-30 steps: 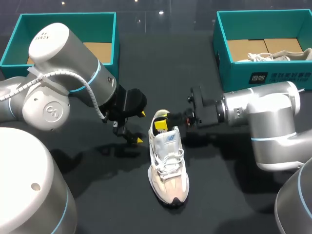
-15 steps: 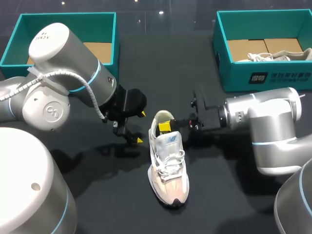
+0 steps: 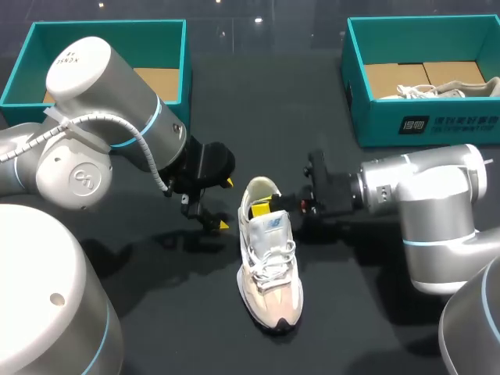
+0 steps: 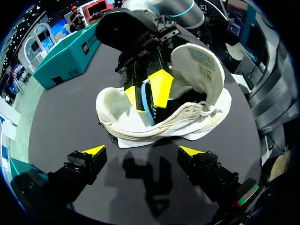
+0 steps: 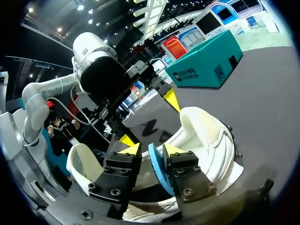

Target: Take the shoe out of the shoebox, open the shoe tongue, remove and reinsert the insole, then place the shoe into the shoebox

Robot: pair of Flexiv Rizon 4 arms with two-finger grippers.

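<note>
While the cream mesh shoe lies laces-up on the dark matte table, the right gripper sits in its padded heel opening, pinching the thin blue-edged insole. Left gripper spread wide, just beside the heel.

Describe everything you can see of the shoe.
The shoe is a white and cream laced sneaker standing on its sole on the table, toe toward the robot. Its tongue is lifted, showing a label inside. The right tool is in the opening, shut on a blue-edged insole. The left tool is open beside it, apart.
</note>
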